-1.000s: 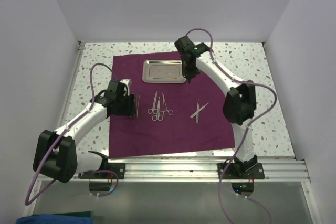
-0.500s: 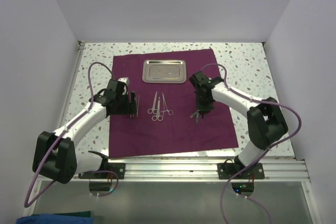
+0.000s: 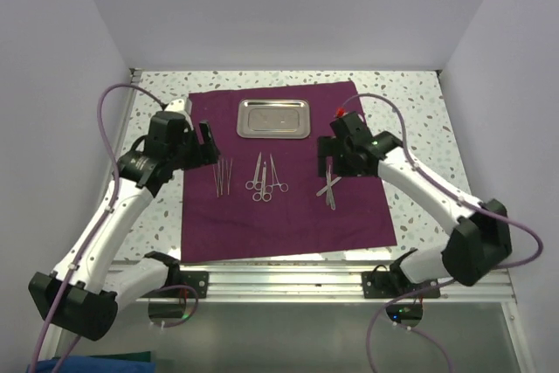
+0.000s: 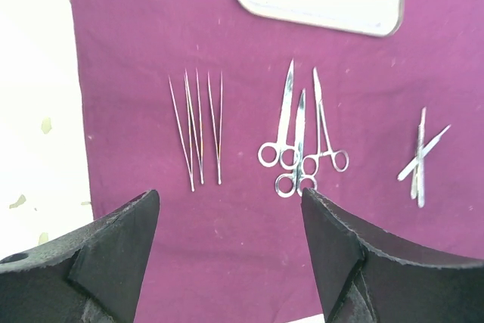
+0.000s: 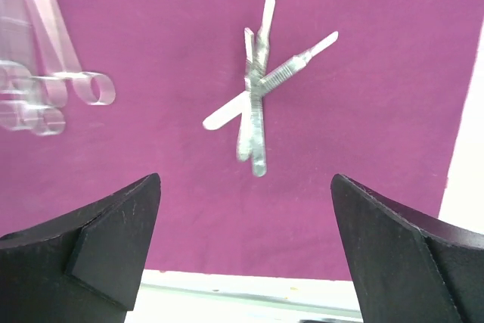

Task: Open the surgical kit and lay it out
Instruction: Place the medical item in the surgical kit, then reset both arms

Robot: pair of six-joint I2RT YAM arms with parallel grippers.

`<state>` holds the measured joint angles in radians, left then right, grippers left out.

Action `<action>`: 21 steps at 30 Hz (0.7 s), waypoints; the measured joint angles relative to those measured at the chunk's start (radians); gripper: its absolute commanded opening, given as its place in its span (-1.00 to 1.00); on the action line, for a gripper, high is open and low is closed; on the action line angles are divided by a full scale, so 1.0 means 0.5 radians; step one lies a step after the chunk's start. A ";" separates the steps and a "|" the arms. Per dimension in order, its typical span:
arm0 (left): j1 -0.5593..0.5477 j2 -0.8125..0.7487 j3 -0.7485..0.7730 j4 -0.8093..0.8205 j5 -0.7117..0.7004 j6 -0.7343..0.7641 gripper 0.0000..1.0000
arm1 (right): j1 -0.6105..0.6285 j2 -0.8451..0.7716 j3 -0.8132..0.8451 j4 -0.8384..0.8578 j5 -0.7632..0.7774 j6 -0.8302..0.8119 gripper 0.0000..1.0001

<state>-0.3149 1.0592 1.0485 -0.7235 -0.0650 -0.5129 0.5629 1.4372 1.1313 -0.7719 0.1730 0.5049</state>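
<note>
Left gripper [image 4: 228, 198] hung wide open and empty over the flat dark plum cloth wrap [image 3: 288, 216]. On the cloth sat thin silver tweezers, overlapping ring-handled steel scissors and forceps [image 4: 299, 149], and a small shiny rectangular steel tray [image 3: 273, 118] at the far edge. Crossed flat silver handles [image 5: 259, 96] lay under the right gripper [image 5: 246, 179], which was also wide and empty. Instruments looked light, stiff, slippery and flush to the cloth, so pinch mid-shaft. The soft cloth would likely bunch. Speckled tabletop [image 3: 419, 102], plain white walls [image 3: 262, 6].
</note>
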 measured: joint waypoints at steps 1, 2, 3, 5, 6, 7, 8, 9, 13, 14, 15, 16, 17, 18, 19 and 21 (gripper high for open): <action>0.000 -0.022 0.021 -0.014 -0.009 0.002 0.60 | 0.000 -0.096 0.036 -0.031 0.005 -0.006 0.97; 0.000 -0.056 0.046 -0.033 -0.024 0.008 0.60 | 0.000 -0.187 0.072 -0.066 0.020 -0.014 0.97; 0.000 -0.078 0.059 -0.046 -0.034 0.014 0.60 | 0.000 -0.281 0.114 -0.102 0.041 -0.019 0.97; 0.000 -0.141 0.079 -0.063 -0.051 0.027 0.60 | 0.000 -0.491 0.181 -0.146 0.083 -0.027 0.97; 0.000 -0.178 0.080 -0.067 -0.058 0.038 0.61 | 0.000 -0.613 0.196 -0.162 0.098 -0.040 0.97; 0.000 -0.224 0.080 -0.069 -0.061 0.053 0.63 | 0.000 -0.713 0.198 -0.167 0.105 -0.056 0.97; 0.000 -0.273 0.080 -0.067 -0.064 0.058 0.64 | 0.000 -0.847 0.198 -0.175 0.101 -0.081 0.97; 0.000 -0.327 0.080 -0.061 -0.065 0.067 0.66 | 0.000 -0.974 0.189 -0.178 0.081 -0.119 0.97; 0.000 -0.501 0.066 0.018 -0.072 0.084 0.70 | 0.001 -1.489 0.056 -0.141 -0.040 -0.271 0.97; 0.000 -0.532 0.063 0.037 -0.078 0.089 0.70 | 0.001 -1.601 0.015 -0.149 -0.056 -0.291 0.97; -0.001 -0.549 0.057 0.069 -0.086 0.095 0.71 | 0.001 -1.707 -0.023 -0.141 -0.053 -0.295 0.97; -0.001 -0.549 0.054 0.097 -0.095 0.105 0.71 | 0.001 -1.797 -0.061 -0.142 -0.033 -0.292 0.97; -0.001 -0.537 0.052 0.124 -0.105 0.114 0.72 | 0.001 -1.865 -0.089 -0.151 -0.002 -0.288 0.97; -0.001 -0.517 0.049 0.146 -0.114 0.123 0.72 | 0.001 -1.914 -0.105 -0.156 0.032 -0.276 0.97; -0.001 -0.488 0.046 0.170 -0.124 0.133 0.73 | 0.001 -1.946 -0.113 -0.159 0.057 -0.264 0.97; -0.001 -0.441 0.039 0.214 -0.144 0.159 0.74 | 0.000 -1.975 -0.113 -0.148 0.111 -0.249 0.97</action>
<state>-0.3153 0.8387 1.0679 -0.6167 -0.1371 -0.4332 0.5629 0.4500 1.0748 -0.8459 0.2283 0.3805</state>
